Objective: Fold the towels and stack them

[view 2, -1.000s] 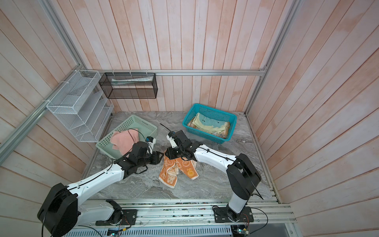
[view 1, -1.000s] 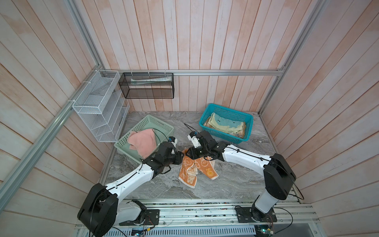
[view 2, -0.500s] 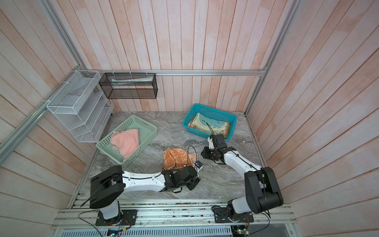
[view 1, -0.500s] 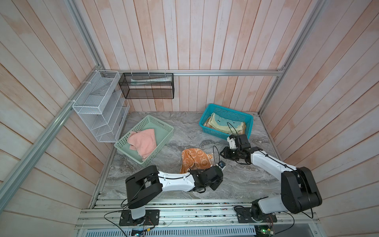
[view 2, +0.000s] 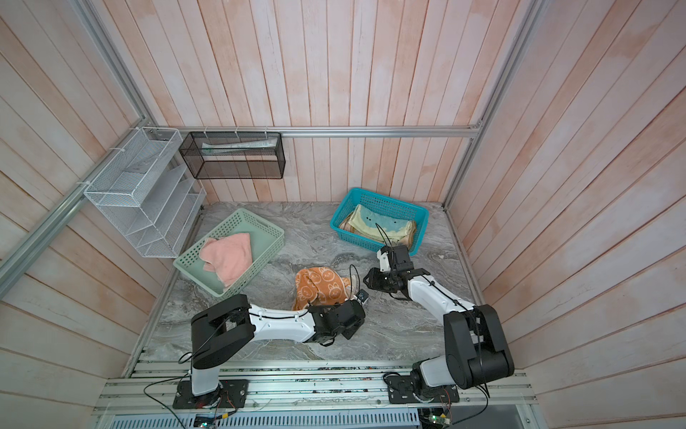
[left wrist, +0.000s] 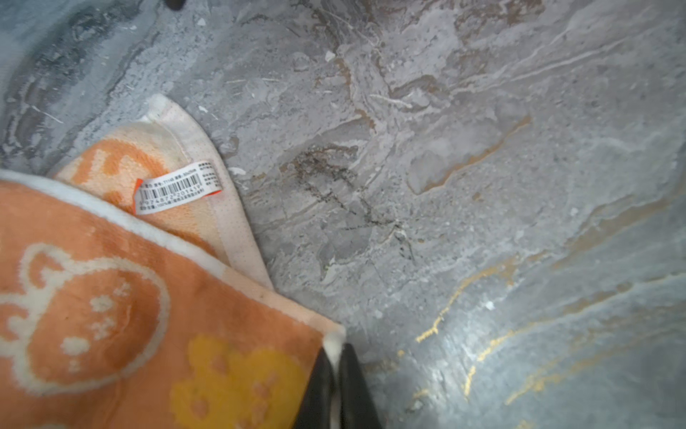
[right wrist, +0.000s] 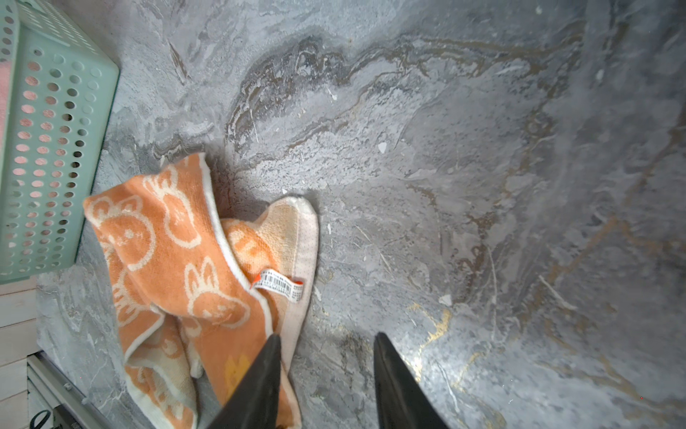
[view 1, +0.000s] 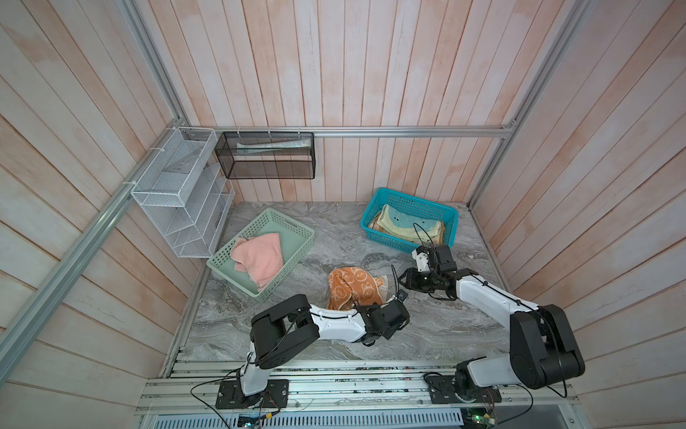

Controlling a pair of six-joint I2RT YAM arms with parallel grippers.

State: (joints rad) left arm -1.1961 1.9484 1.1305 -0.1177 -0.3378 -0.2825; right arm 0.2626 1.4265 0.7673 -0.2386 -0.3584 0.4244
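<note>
orange towel (view 1: 352,286) | long axis maybe front-back | left gripper (left wrist: 336,358) pinching corner

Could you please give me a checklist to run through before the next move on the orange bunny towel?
1. Corner grip: left gripper shut on a corner of the orange terry towel with cream bunnies: ok.
2. Second grip: right gripper open, nothing between its jaws: not ok.
3. Towel flat on the grey marble table: not ok, bunched.
4. Next in line: salmon pink towel out of the mint-green plastic basket: not ok, crumpled inside.
5. Number of folded towels in the teal plastic basket: cannot tell.
</note>
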